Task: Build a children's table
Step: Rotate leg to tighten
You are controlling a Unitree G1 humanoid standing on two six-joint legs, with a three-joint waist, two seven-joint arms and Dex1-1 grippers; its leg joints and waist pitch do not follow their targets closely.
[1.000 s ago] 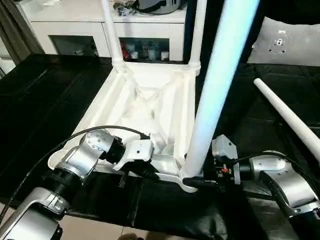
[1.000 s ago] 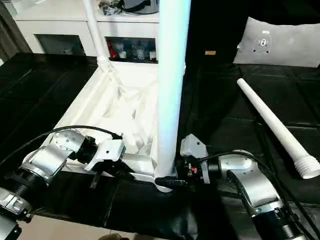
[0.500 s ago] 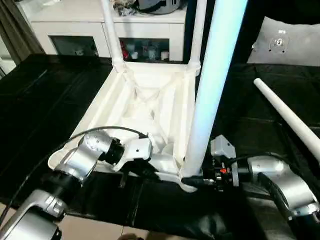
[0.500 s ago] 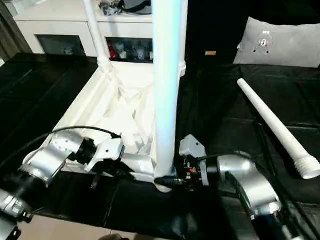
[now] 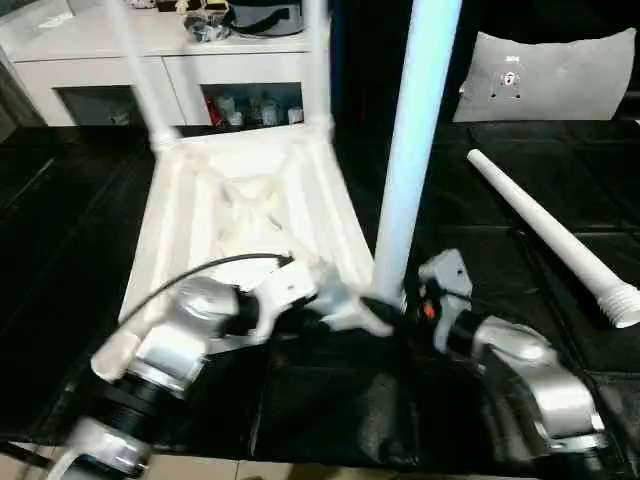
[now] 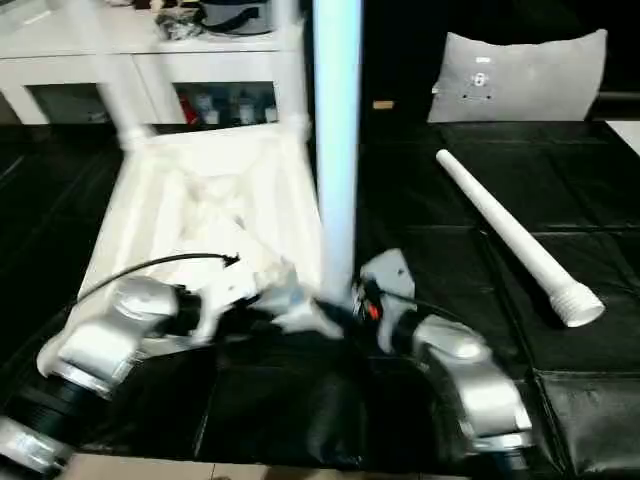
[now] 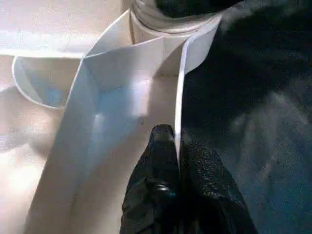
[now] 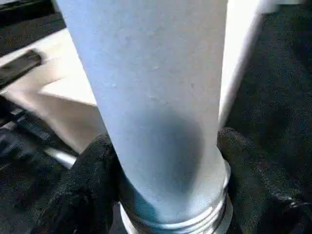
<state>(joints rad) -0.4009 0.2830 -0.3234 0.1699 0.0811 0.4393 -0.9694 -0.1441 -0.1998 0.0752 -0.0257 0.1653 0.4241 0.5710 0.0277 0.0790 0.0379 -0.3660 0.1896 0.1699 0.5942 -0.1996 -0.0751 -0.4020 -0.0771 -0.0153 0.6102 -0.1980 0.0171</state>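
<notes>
White plastic tabletop lies upside down on black mat, underside ribs up, long axis running away from robot toward white cabinet. Two far legs stand upright in far corner sockets. Near-right leg also upright, threaded end down at near-right corner socket, shaft going out the top of the view. Fourth leg lies loose on mat to the right, well apart, threaded end nearer the robot, tip pointing away-left. L gripper pinched tight on thin near rim of top. R gripper clasps upright leg just above threads, fingers either side. Grey cushion at back right; no readable writing anywhere.
</notes>
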